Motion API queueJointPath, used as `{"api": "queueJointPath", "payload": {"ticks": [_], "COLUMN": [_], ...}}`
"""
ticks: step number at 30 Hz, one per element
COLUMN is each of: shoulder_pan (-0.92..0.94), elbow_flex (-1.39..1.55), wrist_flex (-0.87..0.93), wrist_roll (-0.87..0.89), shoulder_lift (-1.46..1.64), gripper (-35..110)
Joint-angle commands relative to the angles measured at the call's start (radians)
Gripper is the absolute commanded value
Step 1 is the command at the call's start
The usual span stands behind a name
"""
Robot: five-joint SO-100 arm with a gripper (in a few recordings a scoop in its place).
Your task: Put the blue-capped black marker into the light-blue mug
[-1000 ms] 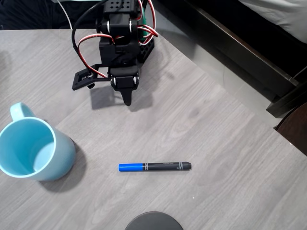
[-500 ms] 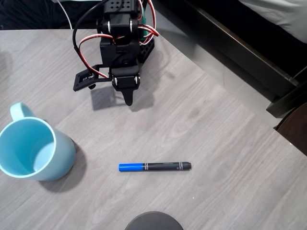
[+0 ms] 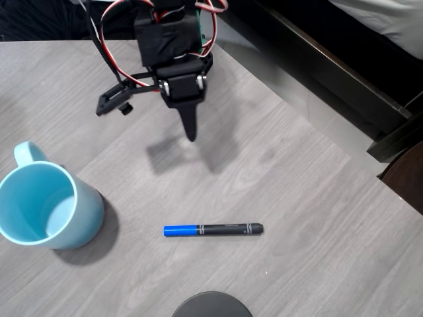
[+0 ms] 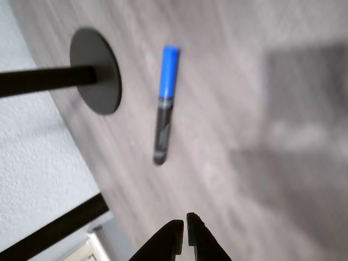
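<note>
- Overhead: blue-capped black marker [image 3: 213,230] lies flat near worktop's [image 3: 297,218] front edge, cap toward light-blue mug [image 3: 46,206] at left edge.
- Gripper [image 3: 191,132] near back edge, empty, tips closed together in wrist cam [image 4: 182,231], well apart from marker.

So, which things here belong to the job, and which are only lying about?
Belong to the job:
- blue-capped black marker, lying flat on the table
- light-blue mug, upright, nothing in it
- gripper, fingertips together, holding nothing

Only lying about:
- round black stand base with its pole
</note>
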Motion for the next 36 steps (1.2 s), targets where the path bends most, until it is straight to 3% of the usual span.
{"api": "queueJointPath", "payload": {"ticks": [1, 15, 25, 36], "shoulder_pan": [-0.080, -0.184, -0.164, -0.028], "elbow_flex": [-0.140, -0.512, -0.526, -0.563], "wrist_flex": [-0.048, -0.169, -0.328, -0.423], "wrist_roll": [0.048, 0.230, 0.313, 0.267], "shoulder_lift": [-0.172, -0.879, -1.063, -1.261], "gripper": [0, 1, 21, 21]}}
